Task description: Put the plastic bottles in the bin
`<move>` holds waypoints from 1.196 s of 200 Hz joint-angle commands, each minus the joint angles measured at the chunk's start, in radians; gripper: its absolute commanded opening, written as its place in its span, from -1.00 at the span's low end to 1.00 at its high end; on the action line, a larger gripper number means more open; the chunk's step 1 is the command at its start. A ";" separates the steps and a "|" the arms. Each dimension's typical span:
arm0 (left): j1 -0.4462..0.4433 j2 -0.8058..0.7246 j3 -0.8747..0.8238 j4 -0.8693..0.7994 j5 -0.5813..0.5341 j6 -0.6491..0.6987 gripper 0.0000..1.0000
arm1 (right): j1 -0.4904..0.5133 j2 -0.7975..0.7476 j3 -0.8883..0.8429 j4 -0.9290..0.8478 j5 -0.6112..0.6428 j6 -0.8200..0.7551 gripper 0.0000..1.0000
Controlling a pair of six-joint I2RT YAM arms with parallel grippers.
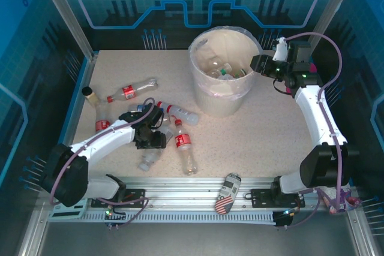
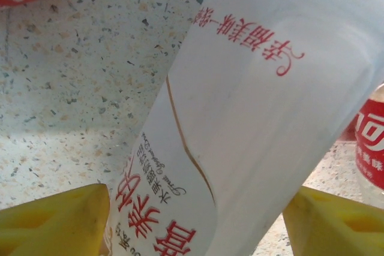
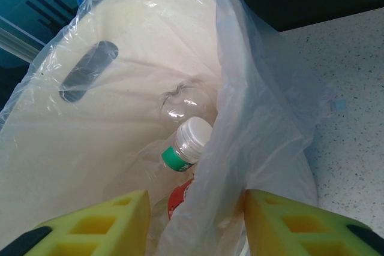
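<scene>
You've about seven bottles [image 1: 182,141] lying left of the one bin [image 1: 211,103] (at least two more inside). Your left gripper [image 2: 195,208] straddles one, whether pinched I cannot tell; your right gripper [image 3: 197,205] hangs at the bin's right rim, fingers apart.

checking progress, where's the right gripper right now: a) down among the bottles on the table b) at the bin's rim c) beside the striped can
b: the right gripper sits at the rim of the bin, its wrist view looking down on a white-capped bottle inside.
</scene>
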 commanded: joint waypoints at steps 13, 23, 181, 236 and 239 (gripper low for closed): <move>-0.009 0.045 -0.013 0.014 0.012 0.007 0.75 | 0.003 -0.021 0.034 -0.021 -0.015 -0.019 -0.04; -0.009 0.056 -0.018 0.026 0.016 0.007 0.75 | 0.003 -0.023 0.035 -0.026 -0.013 -0.021 -0.03; -0.038 -0.120 0.249 -0.193 -0.032 0.051 0.28 | 0.019 0.021 0.042 -0.054 -0.034 -0.031 -0.06; -0.035 -0.095 0.646 -0.206 -0.117 0.211 0.24 | 0.061 0.041 0.076 -0.102 -0.049 -0.061 -0.09; -0.034 -0.091 0.670 -0.193 -0.113 0.220 0.22 | 0.063 0.042 0.077 -0.104 -0.049 -0.063 -0.09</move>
